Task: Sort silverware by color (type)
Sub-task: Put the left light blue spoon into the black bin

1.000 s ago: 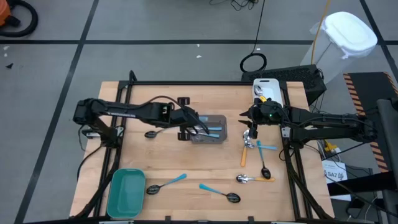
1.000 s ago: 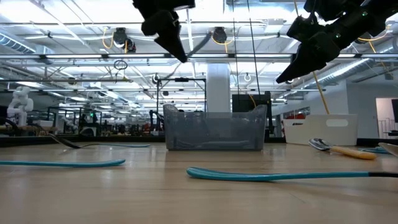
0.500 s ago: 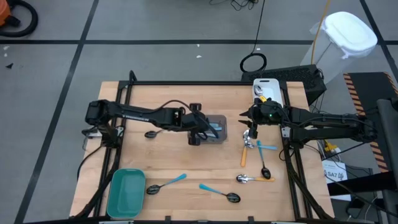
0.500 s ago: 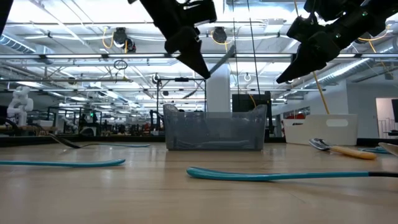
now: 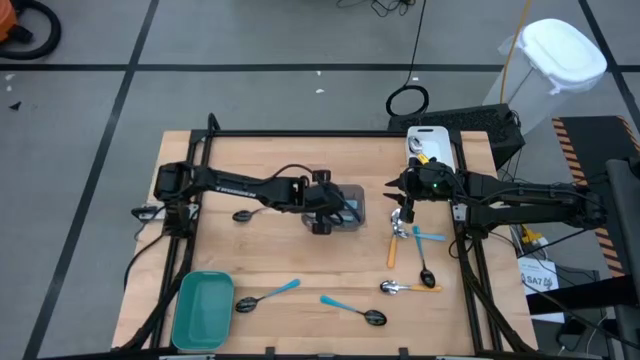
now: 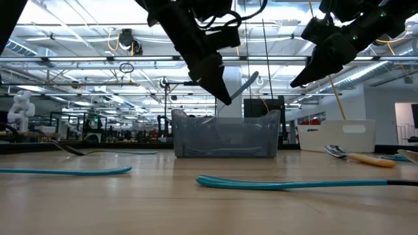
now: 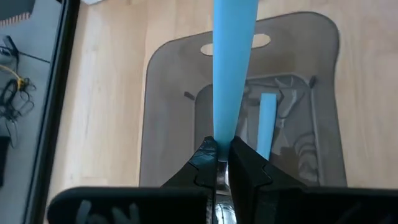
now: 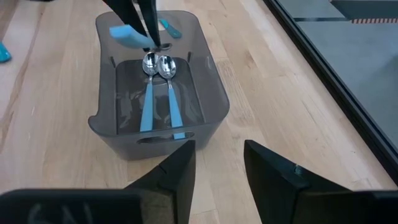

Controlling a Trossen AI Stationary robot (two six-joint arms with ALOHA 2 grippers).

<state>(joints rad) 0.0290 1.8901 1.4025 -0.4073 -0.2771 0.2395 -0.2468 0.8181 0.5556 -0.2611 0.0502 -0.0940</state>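
Counter (image 5: 260,260): pale wood, smooth; spoons likely slide on it. Room beyond: open lab hall, ceiling pipes, lights.

Grey bin (image 8: 155,93) directly below left gripper (image 7: 219,163), holding two silver spoons (image 8: 152,81) with blue handles.

Left gripper pinching blue-handled spoon (image 7: 233,62) near bowl end, handle angled away over bin.

Right gripper (image 8: 217,162) beside bin, fingers spread, empty, above orange-handled spoon (image 5: 394,245).

Judgement: spoons light, stiff, thin; handle slick, so grip at neck.

We see a light-blue-handled spoon (image 7: 232,68) held tilted above the centre, two silver ones (image 8: 159,65) lying below it (in a bin), others (image 5: 267,295) scattered lower right.
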